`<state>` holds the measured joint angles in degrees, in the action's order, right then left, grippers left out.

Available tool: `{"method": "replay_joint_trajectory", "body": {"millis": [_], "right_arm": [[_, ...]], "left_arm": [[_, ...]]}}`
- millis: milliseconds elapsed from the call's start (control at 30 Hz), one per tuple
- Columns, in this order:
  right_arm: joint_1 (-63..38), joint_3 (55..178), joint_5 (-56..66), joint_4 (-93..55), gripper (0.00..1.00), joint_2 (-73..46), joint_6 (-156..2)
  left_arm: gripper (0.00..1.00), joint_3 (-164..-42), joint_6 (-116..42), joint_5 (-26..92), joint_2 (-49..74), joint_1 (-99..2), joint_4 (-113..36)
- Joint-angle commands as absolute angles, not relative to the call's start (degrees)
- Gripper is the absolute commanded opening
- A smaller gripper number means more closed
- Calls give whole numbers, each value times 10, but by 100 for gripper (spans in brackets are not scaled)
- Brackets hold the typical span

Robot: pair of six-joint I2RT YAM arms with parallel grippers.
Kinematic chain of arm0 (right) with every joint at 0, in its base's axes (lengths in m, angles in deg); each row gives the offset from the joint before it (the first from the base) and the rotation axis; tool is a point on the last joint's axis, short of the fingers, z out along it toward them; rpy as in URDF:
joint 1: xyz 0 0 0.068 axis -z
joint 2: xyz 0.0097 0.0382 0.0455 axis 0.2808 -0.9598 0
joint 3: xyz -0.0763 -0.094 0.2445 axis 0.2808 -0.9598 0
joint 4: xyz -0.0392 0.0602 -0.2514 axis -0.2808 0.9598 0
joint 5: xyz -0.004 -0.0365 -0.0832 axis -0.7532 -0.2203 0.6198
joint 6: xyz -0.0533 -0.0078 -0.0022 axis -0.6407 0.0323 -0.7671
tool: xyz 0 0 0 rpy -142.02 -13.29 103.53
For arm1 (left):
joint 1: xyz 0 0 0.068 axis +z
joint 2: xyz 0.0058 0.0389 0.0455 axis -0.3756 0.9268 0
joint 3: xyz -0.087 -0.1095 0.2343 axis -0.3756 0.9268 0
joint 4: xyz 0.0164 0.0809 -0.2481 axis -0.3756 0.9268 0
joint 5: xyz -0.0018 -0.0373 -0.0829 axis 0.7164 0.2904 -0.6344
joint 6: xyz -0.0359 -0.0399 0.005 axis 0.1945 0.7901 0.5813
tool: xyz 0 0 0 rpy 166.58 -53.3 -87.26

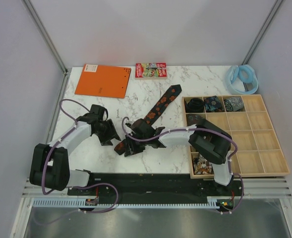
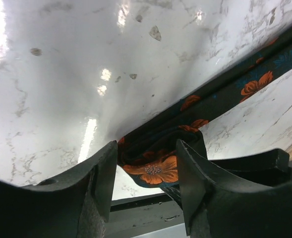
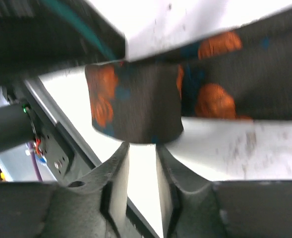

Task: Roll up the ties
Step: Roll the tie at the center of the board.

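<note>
A black tie with orange-red flowers point(image 1: 161, 103) lies slantwise on the marble table, pointed end far, near end folded into a small coil. In the left wrist view that coil point(image 2: 155, 171) lies beyond my left gripper's point(image 2: 148, 148) open fingers point(image 2: 103, 168) and touches neither. In the top view my left gripper point(image 1: 114, 140) is close to the coil, on the left. My right gripper point(image 1: 132, 143) comes from the right. Its jaws point(image 3: 142, 148) stand a narrow slit apart with nothing in them, just short of the coil point(image 3: 136, 106). Several coiled ties point(image 1: 214, 102) sit in a tray.
A wooden compartment tray point(image 1: 250, 141) stands at the right. An orange notebook point(image 1: 103, 81) and a small colourful box point(image 1: 150, 70) lie at the back. A pale blue ring point(image 1: 242, 78) is at the back right. A black rail point(image 1: 150, 181) runs along the near edge.
</note>
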<state>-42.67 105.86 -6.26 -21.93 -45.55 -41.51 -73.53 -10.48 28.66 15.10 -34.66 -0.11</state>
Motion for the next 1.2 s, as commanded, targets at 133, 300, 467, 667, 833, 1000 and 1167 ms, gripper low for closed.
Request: {"method": "replay_joint_trajectory", "body": {"millis": [133,300,467,667,833,1000,1167], "right_arm": [[-414,1002,-70,-200,39,-321,-447],[-390,1006,-65,-160,36,-280,-422],[-379,1069,-73,-138,34,-310,-407],[-377,1138,-101,-127,31,-378,-388],[-377,1163,-111,-127,29,-408,-385],[-374,1183,-123,-131,28,-438,-393],[-365,1192,-134,-130,27,-456,-399]], "left_arm": [[87,-746,-120,267,67,-274,20],[81,-692,-90,236,13,-248,13],[68,-628,-19,245,-108,-249,-3],[65,-594,24,255,-172,-254,-2],[60,-568,57,278,-220,-270,2],[58,-561,66,285,-234,-278,5],[58,-563,66,299,-228,-294,7]]}}
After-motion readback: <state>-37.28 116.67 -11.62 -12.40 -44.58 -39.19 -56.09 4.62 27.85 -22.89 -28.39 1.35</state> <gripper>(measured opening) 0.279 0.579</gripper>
